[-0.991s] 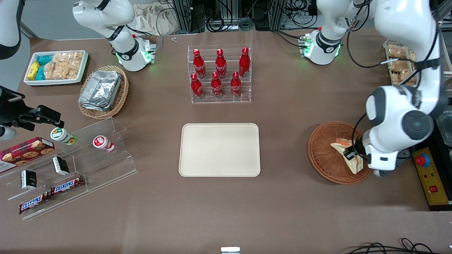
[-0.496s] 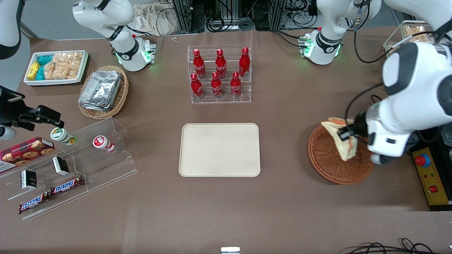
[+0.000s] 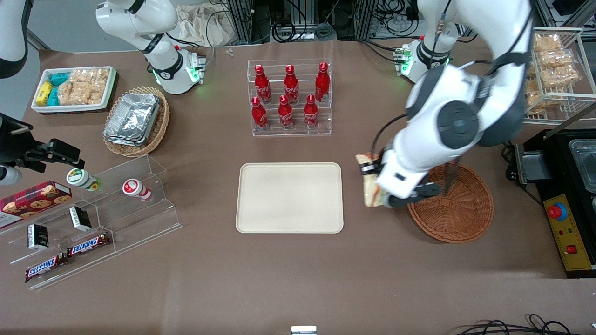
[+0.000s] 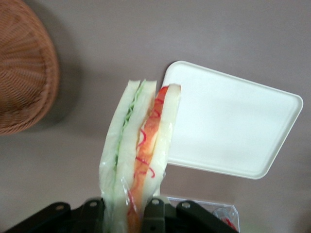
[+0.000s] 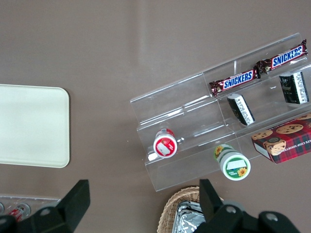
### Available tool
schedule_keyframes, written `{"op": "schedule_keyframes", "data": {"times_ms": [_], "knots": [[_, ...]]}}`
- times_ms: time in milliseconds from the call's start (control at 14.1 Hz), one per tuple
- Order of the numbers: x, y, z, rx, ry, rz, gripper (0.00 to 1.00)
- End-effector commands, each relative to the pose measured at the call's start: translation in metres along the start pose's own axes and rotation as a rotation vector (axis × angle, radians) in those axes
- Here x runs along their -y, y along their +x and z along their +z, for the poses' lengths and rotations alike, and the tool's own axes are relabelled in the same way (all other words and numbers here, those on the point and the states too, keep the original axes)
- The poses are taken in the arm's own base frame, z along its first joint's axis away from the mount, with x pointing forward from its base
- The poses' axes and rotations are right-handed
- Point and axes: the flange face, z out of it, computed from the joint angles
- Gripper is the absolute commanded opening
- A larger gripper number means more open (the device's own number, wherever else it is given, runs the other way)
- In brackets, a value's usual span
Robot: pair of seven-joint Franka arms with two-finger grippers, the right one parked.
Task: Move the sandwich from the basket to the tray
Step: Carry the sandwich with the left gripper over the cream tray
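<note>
Hanging clamped in the left gripper (image 4: 124, 213), sandwich (image 4: 138, 150) lifted clear of the table, between the reddish-brown wicker basket (image 3: 458, 211) and the cream tray (image 3: 289, 197), fingers (image 4: 154, 213) pressing both bread faces, tray bare, cola bottles (image 3: 289, 95) farther from the front camera.

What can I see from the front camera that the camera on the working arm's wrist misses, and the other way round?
Only the front view shows the whole rack of red bottles, the acrylic snack stand and the foil trays. Only the left wrist view shows the sandwich's green and orange-red filling up close. Both show the gripper shut on the sandwich above the table, between the basket and the tray.
</note>
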Motion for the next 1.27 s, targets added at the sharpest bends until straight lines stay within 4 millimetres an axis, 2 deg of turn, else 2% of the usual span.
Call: {"op": "schedule_keyframes", "data": {"times_ms": [0,142,212,283,425,566,850,991,1062,1204], "knots": [[-0.026,0.005,0.053,-0.003,0.025,0.042,0.0],[-0.054,-0.003,0.095,-0.007,0.03,0.084,0.0],[-0.062,-0.004,0.111,-0.014,0.034,0.097,0.06],[-0.064,0.003,0.131,-0.019,0.03,0.078,0.27],[-0.075,0.001,0.165,-0.016,0.036,0.089,0.0],[-0.082,-0.002,0.189,-0.014,0.043,0.101,0.0],[-0.081,-0.004,0.241,-0.036,0.076,0.13,0.0],[-0.077,-0.005,0.251,-0.036,0.078,0.129,0.01],[-0.077,-0.005,0.251,-0.035,0.079,0.128,0.11],[-0.076,-0.005,0.256,-0.031,0.084,0.141,0.72]]}}
